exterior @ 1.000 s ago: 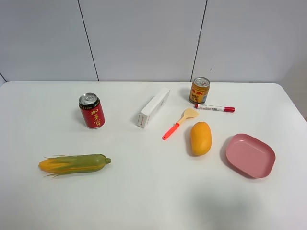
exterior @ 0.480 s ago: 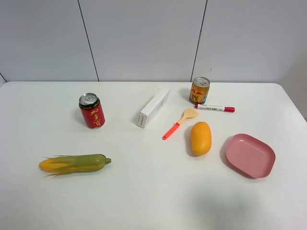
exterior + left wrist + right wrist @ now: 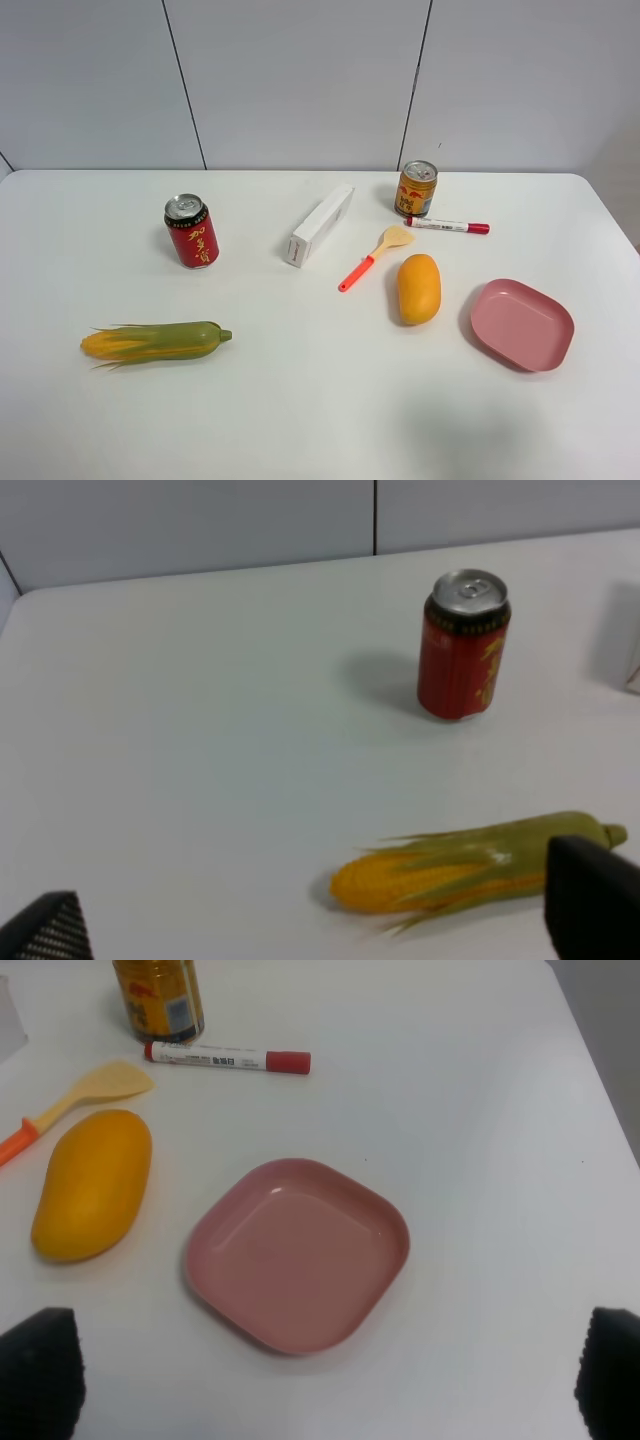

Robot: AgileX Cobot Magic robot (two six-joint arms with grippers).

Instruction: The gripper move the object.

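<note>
The red can [image 3: 191,231] with gold lettering and a silver top stands upright on the white table [image 3: 300,400], left of the middle. It also shows in the left wrist view [image 3: 463,645], far ahead of my left gripper [image 3: 320,920]. That gripper's two black fingertips [image 3: 590,900] stand wide apart with nothing between them. My right gripper [image 3: 325,1375] is also wide open and empty, hovering near a pink dish [image 3: 297,1253]. Neither arm shows in the exterior high view.
A corn cob [image 3: 155,342] lies in front of the red can. A white box [image 3: 320,224], an orange spatula [image 3: 372,257], a mango [image 3: 418,288], a gold-orange can [image 3: 416,189], a red marker [image 3: 447,226] and the pink dish [image 3: 521,324] lie to the right.
</note>
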